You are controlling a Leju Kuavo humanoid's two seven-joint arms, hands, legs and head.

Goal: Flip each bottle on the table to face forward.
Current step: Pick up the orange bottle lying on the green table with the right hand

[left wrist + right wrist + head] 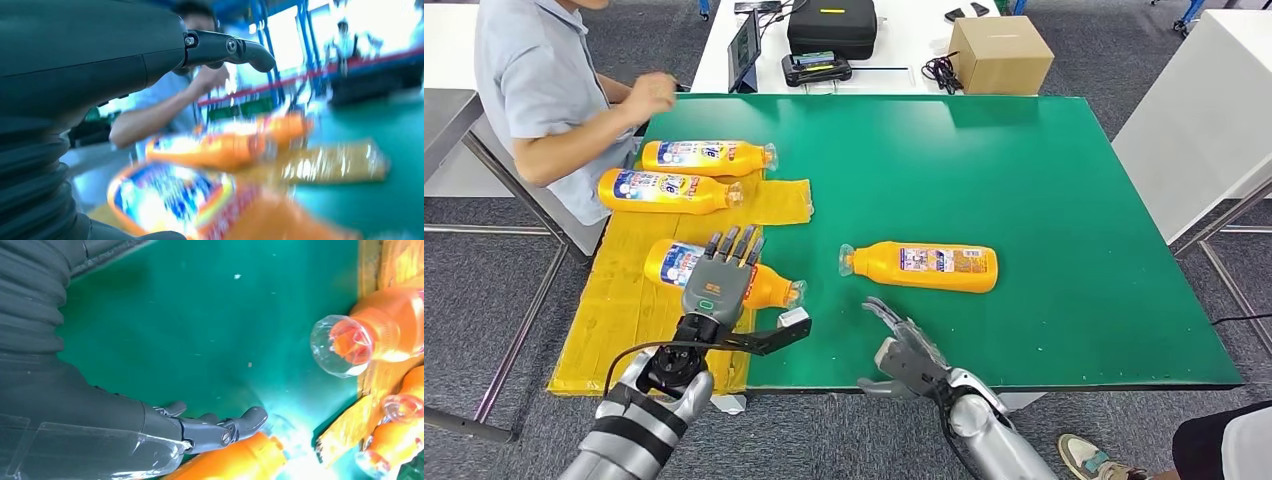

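My left hand [720, 272] hovers, fingers spread, over the near-left bottle [769, 285] on yellow sheeting [624, 310]; contact unclear. Right hand [902, 345] empty, spread. Smooth, probably slippery plastic; I'd grasp mid-body.

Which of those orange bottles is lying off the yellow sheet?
The lone bottle on the bare green mat, cap toward the left; the other three lie on the yellow sheet.

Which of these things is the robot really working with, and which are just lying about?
For the job: four orange bottles lying on the table; left robot hand; right robot hand.

Just lying about: cardboard box, black case, tablet.
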